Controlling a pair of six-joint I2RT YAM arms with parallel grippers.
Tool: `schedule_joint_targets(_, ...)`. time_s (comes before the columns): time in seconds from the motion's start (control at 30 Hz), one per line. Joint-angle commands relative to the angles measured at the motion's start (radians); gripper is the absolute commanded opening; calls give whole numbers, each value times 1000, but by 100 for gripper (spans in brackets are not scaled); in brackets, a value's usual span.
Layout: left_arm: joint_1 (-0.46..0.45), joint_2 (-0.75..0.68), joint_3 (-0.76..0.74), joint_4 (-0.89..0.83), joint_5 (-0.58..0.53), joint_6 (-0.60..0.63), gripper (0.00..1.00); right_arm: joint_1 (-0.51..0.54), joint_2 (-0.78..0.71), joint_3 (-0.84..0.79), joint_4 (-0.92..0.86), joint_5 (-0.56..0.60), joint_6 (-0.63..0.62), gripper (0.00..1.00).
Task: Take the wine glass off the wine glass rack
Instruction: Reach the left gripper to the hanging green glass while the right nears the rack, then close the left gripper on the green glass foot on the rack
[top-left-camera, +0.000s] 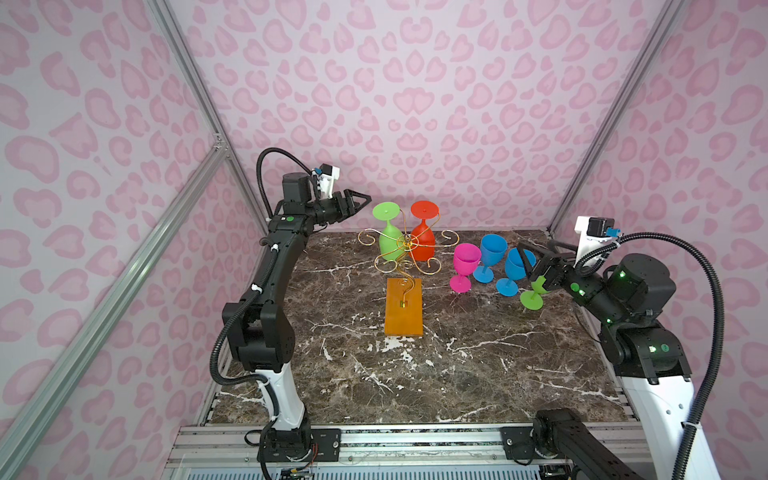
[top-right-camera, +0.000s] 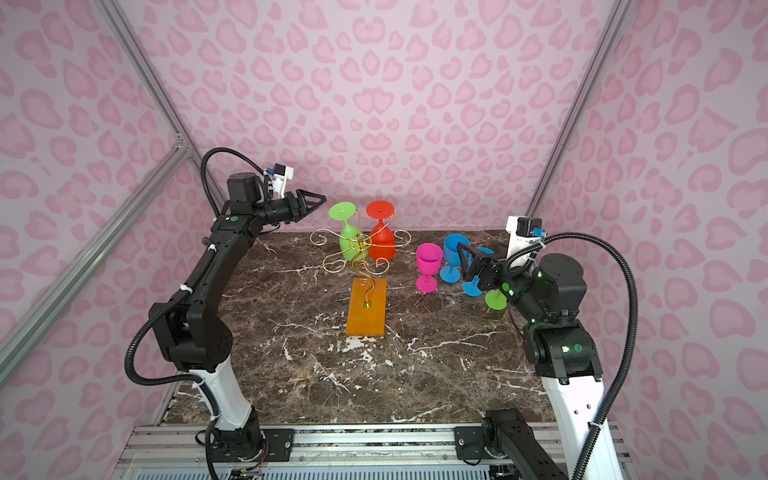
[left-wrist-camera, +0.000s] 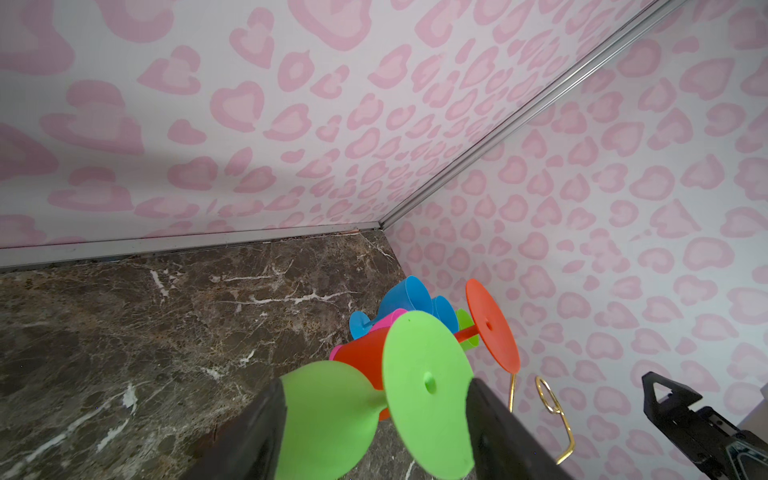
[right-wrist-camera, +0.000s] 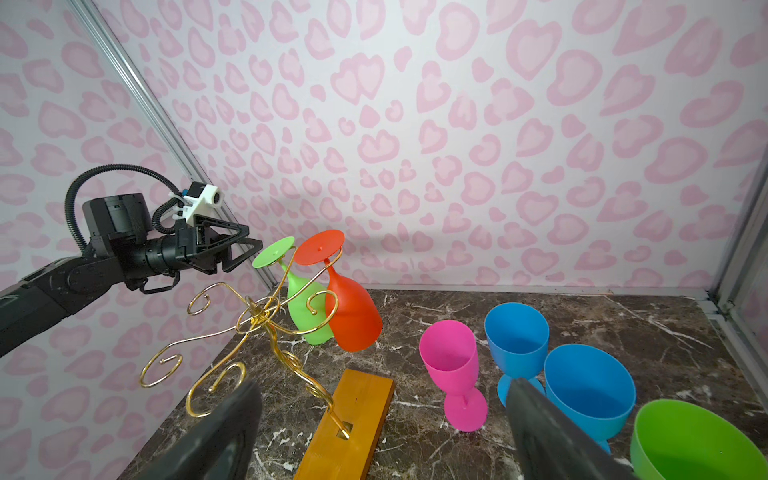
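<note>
The wine glass rack (top-left-camera: 409, 245) is gold wire on an orange-brown wooden base (top-left-camera: 403, 309), at the middle back of the table. Two wine glasses hang upside down from it: a green one (top-left-camera: 388, 245) and a red one (top-left-camera: 424, 245). My left gripper (top-left-camera: 362, 199) is open, level with the green glass's foot (right-wrist-camera: 274, 252) and just left of it. In the left wrist view the green glass (left-wrist-camera: 332, 415) fills the gap between the fingers (left-wrist-camera: 257, 436). My right gripper (top-left-camera: 540, 254) is open over the glasses standing at the right and holds nothing.
On the table right of the rack stand a pink glass (top-left-camera: 464, 266), two blue glasses (top-left-camera: 492, 253) (top-left-camera: 515, 268) and a green glass (top-left-camera: 532, 299) partly under my right gripper. The back wall is close behind the rack.
</note>
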Motion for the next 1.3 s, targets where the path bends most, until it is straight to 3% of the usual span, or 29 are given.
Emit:
schedule_joint_targets(0.0, -17, 21, 31, -32, -1, 29, 69, 6, -4, -6, 40, -4, 12, 93)
schedule_joint_targets(0.9, -58, 18, -14, -83, 66, 61, 53, 36, 7, -30, 77, 8, 32, 93)
schedule_joint_targets(1.27, -60, 13, -10, -73, 89, 39, 40, 38, -14, -44, 80, 22, 34, 93)
